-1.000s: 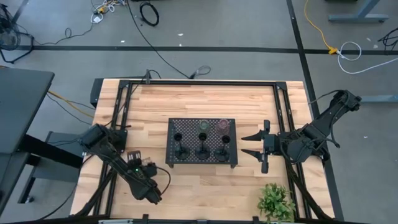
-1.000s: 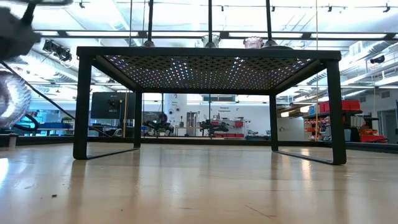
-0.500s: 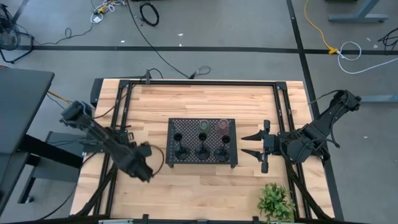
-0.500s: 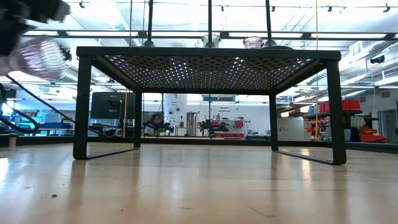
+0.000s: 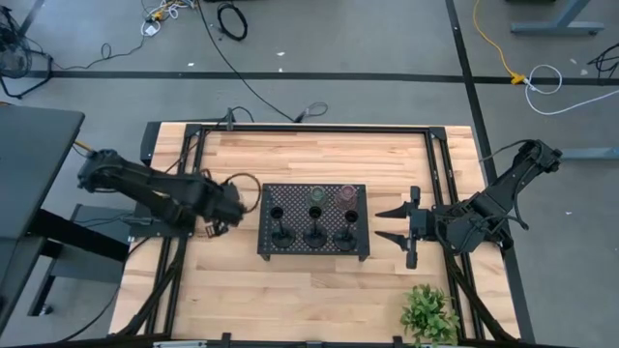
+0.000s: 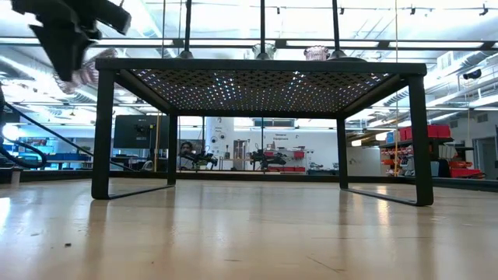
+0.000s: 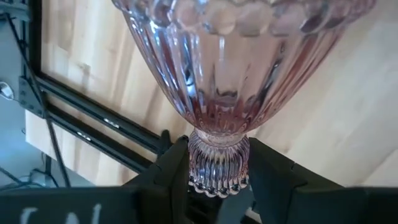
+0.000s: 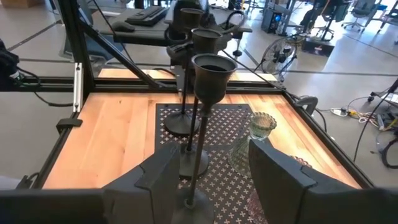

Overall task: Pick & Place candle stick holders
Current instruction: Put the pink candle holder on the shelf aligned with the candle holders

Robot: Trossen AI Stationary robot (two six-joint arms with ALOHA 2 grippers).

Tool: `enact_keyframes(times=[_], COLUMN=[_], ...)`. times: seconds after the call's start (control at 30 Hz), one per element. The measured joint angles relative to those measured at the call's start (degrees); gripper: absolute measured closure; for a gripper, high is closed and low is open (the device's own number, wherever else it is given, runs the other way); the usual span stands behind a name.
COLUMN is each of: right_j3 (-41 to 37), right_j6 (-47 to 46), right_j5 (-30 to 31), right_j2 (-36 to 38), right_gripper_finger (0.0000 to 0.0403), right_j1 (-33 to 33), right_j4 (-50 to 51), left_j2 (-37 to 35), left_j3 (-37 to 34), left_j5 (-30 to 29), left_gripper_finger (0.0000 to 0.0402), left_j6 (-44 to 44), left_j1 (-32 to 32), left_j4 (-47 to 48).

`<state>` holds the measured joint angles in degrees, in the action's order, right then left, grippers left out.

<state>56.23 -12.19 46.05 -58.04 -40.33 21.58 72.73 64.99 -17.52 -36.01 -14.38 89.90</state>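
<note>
**Glass holder in the air near the tray's edge: risk of clipping or slipping**

High view: left gripper (image 5: 224, 205) just beside the left edge of the black perforated tray (image 5: 266, 249), carrying a pinkish glass holder, hidden here under the gripper. On the tray: three black holders (image 5: 314, 235) in the near row, a pale green glass holder (image 5: 315, 195) and a second pinkish one (image 5: 345, 194) in the far row, with an empty spot at far left (image 5: 277, 210). Probably the target. Right gripper (image 5: 395, 223) waiting off the tray's right side, fingers spread, holding nothing.

Low view: tray raised on legs, well above the table; carried pinkish holder (image 6: 81, 68) hanging close to the tray's left corner at about deck height. Likely hazard: bumping the rim or corner if brought across too low.

Left wrist view: fingers (image 7: 180, 163) pinched on the narrow ribbed waist of the pinkish holder (image 7: 230, 68), wide bowl beyond them. Smooth glass, small contact: could tilt or slide in a quick swing.

Right wrist view: black holders (image 8: 209, 81) tall on thin stems, green glass holder (image 8: 261, 126) close behind. Easy to topple if the incoming holder or arm brushes a neighbour.
</note>
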Motion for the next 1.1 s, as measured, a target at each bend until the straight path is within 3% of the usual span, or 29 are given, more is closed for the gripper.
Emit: enact_keyframes(times=[0.27,0.83,1.1], right_j3=[0.0,0.0,0.0], right_j6=[0.0,-0.2,-0.8], right_j5=[0.9,1.1,1.1], right_j2=[0.0,0.0,0.0], right_gripper_finger=[0.0211,0.0211,0.0211], right_j1=[0.0,0.0,0.0], right_j4=[0.1,0.1,0.1], left_j2=[-0.3,-0.3,-0.3], left_j3=[0.3,0.4,6.1], left_j5=[-0.9,-4.0,-5.7], left_gripper_finger=[0.0265,0.0265,0.0265], left_j6=[7.2,15.1,17.0], left_j1=[7.7,12.7,15.6], left_j4=[0.2,0.1,0.1])
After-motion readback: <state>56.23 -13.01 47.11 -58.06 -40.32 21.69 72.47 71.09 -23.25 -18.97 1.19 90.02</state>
